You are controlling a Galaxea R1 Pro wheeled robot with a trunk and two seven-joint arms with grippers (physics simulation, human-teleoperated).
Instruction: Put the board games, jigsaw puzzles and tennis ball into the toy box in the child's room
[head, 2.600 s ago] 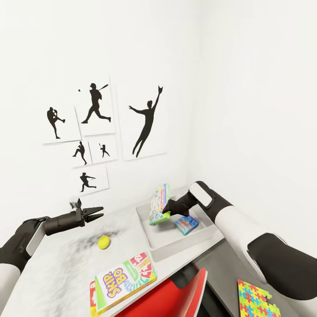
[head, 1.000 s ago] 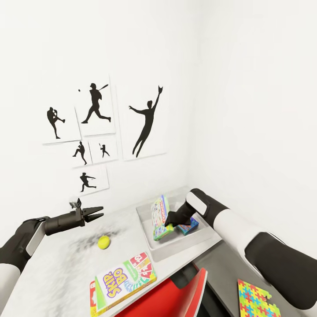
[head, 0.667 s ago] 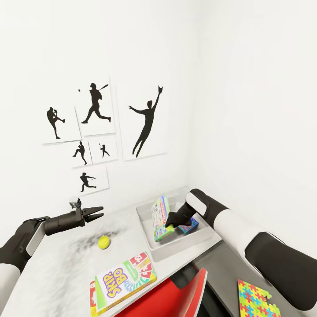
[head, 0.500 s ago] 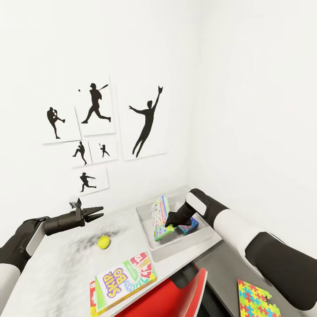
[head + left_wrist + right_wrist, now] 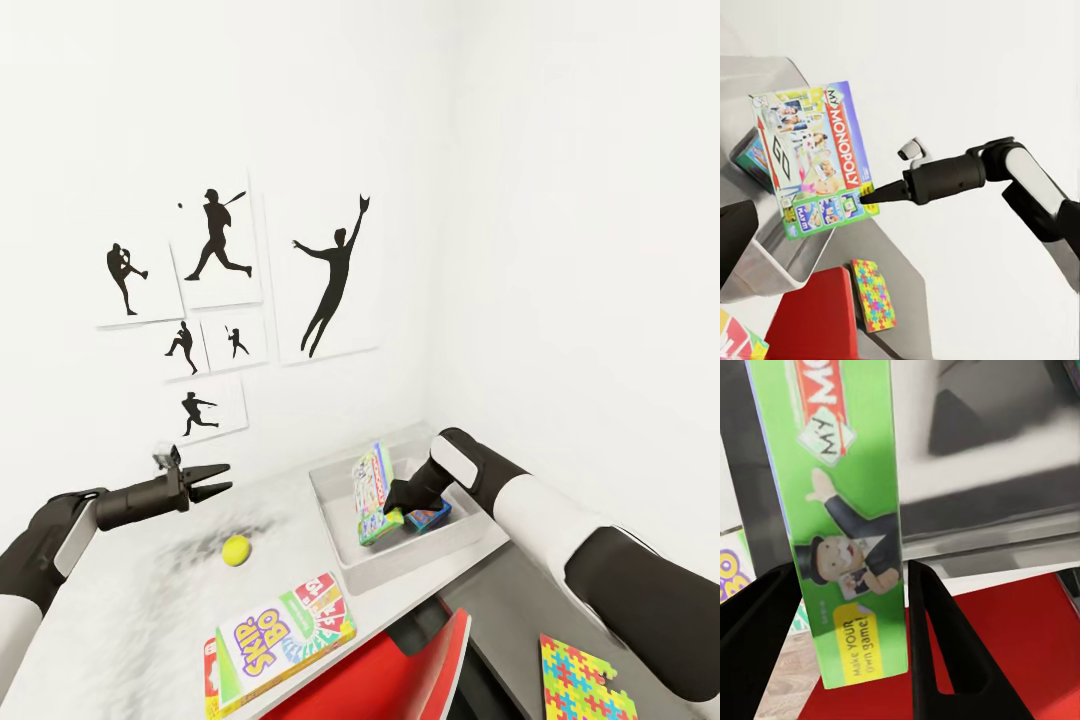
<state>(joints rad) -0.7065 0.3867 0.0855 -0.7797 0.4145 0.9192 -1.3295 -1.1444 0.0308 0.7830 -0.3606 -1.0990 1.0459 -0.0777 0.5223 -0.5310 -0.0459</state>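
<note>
Because the Monopoly game box (image 5: 373, 495) is a flat, stiff cardboard box, I judge it light but awkward: broad faces catch on things, and the glossy cover looks slippery, so a pinch across the thin edge at one corner lets it swing. That is where the right gripper (image 5: 872, 193) has it, at a lower corner, its two dark fingers (image 5: 937, 645) standing on either side of the green edge in the right wrist view; they are clamped on it, as the box stands on edge, leaning, inside the toy box (image 5: 345, 555) with no other prop that I can see. A hold nearer the middle of the long edge would steady it better, in my judgement. Just beside it, on the floor of the toy box, lies the light blue game box (image 5: 430, 516).

The right arm reaches in from the right side, forearm sloping down over the tray's near rim, wrist bent toward the box. On the table (image 5: 130, 600) the tennis ball (image 5: 236, 549) sits near the tray but apart from it, and the SKIP BO box (image 5: 282, 630) lies flat at the near edge. A jigsaw puzzle (image 5: 583, 682) lies lower down, to the right. The left gripper (image 5: 213, 477) hovers above the table, level, its fingers parted and holding nothing.
</note>
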